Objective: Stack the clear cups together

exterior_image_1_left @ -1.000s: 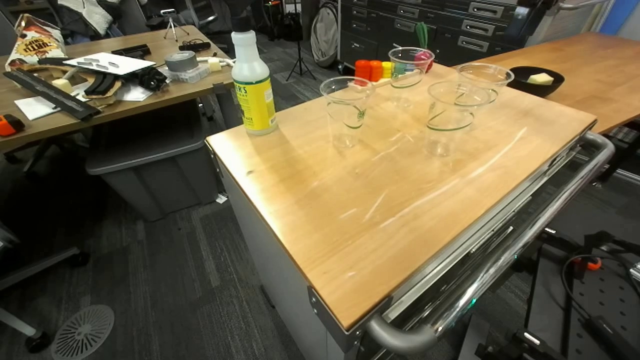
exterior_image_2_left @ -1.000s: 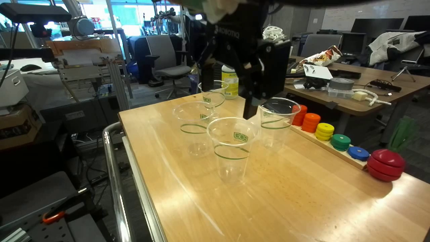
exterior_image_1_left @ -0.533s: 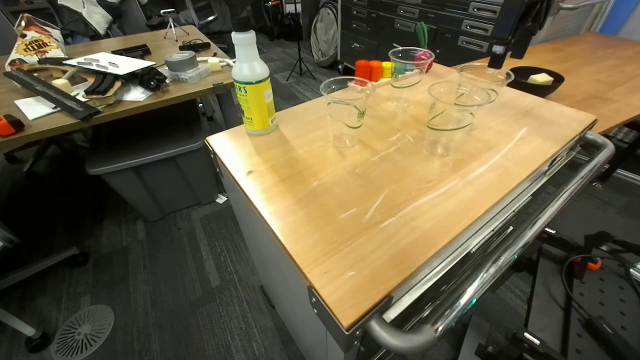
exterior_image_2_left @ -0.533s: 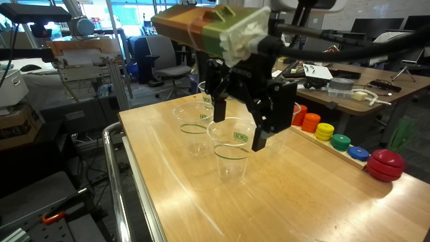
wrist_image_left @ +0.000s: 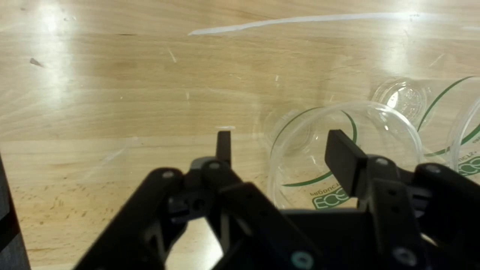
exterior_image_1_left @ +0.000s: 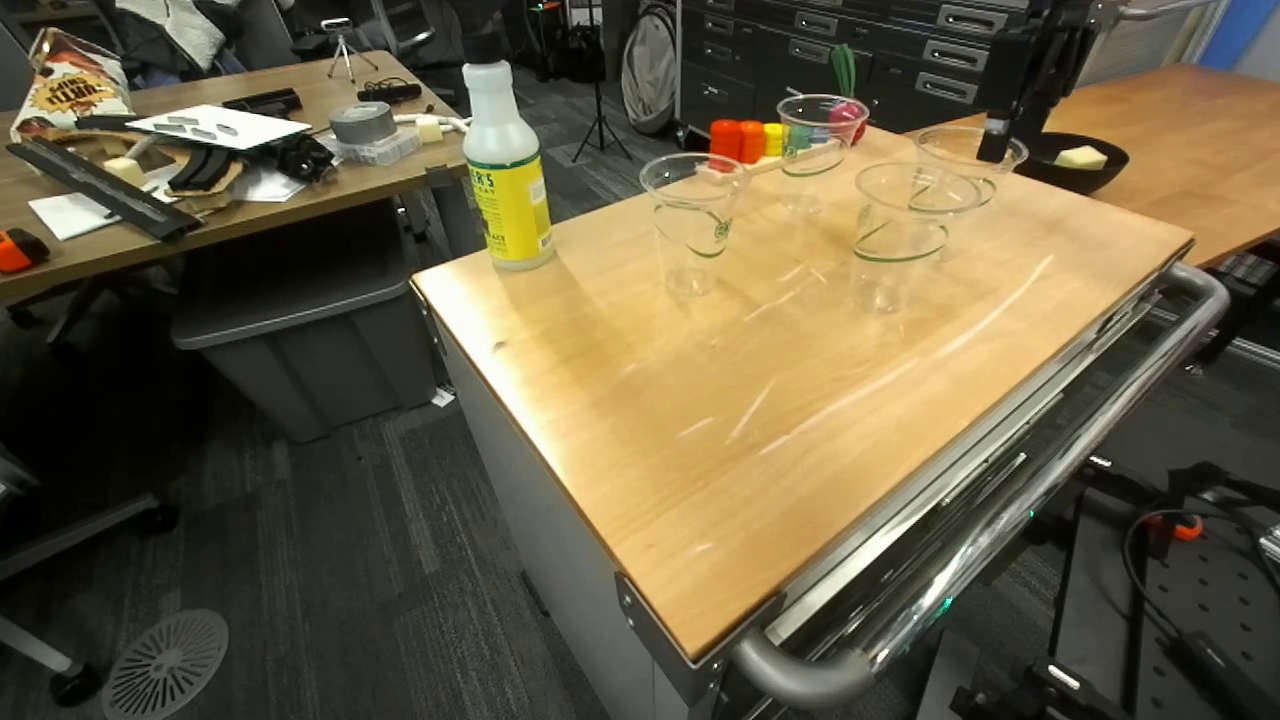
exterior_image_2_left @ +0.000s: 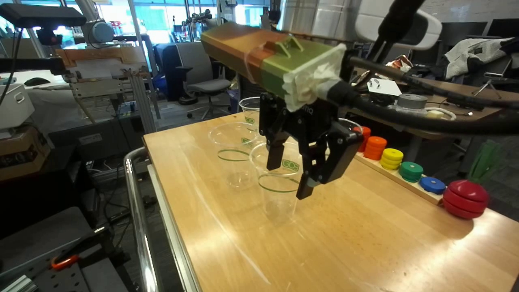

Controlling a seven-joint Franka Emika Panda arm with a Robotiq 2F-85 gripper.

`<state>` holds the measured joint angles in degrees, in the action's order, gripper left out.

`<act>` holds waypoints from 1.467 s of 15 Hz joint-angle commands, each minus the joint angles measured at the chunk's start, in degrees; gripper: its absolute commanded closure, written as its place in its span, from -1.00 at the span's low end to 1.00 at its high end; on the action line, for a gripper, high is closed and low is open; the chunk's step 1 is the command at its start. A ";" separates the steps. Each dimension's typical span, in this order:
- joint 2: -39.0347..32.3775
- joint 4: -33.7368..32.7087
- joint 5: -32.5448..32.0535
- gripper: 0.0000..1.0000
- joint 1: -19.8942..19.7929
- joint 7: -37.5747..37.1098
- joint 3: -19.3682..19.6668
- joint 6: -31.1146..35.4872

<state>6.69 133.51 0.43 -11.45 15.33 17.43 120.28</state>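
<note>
A: State of the claw [exterior_image_2_left: 289, 177]?
B: Spread, gripping nothing. It's at what I take for the target cup [exterior_image_2_left: 279, 184]. Wrist view: rim passes between the fingertips [wrist_image_left: 224, 146], one over the mouth, one outside. Can't tell if the inner tip is below the rim, or if anything touches.
A: And the rest?
B: All four upright on the tabletop [exterior_image_2_left: 344, 243], none nested. The side cup [exterior_image_2_left: 234, 158] stands just beside the target cup. In an exterior view the third cup [exterior_image_1_left: 693, 228] is nearest the bottle [exterior_image_1_left: 510, 200], the fourth cup [exterior_image_1_left: 815, 150] by the ring toy [exterior_image_1_left: 755, 142]. Early going, I'd say.
A: How will it handle?
B: My guess: very light, thin plastic, springy wall, slick, easy to tip. Could crease or crack if crushed.
A: Grab where?
B: Pinch the wall just under the rim, one finger in, one out, low force. Rim is probably the stiffest part. A full-width squeeze would likely oval the mouth. Keep the base free so it can nest; taper should self-centre.
A: Risk?
B: A finger landing on the rim and knocking it into the side cup.
</note>
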 commanded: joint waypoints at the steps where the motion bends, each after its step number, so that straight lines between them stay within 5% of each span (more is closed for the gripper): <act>1: -1.46 -2.33 6.04 0.29 -0.91 4.05 0.31 -3.02; 6: -1.96 -2.20 11.02 0.98 -1.66 5.98 0.51 -4.26; 15: 0.51 -3.67 15.05 0.97 -4.93 4.74 2.82 -11.68; 22: -3.04 -24.85 17.00 0.97 -5.22 2.16 3.35 -29.34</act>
<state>6.74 119.94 16.32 -16.61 18.90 20.74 98.77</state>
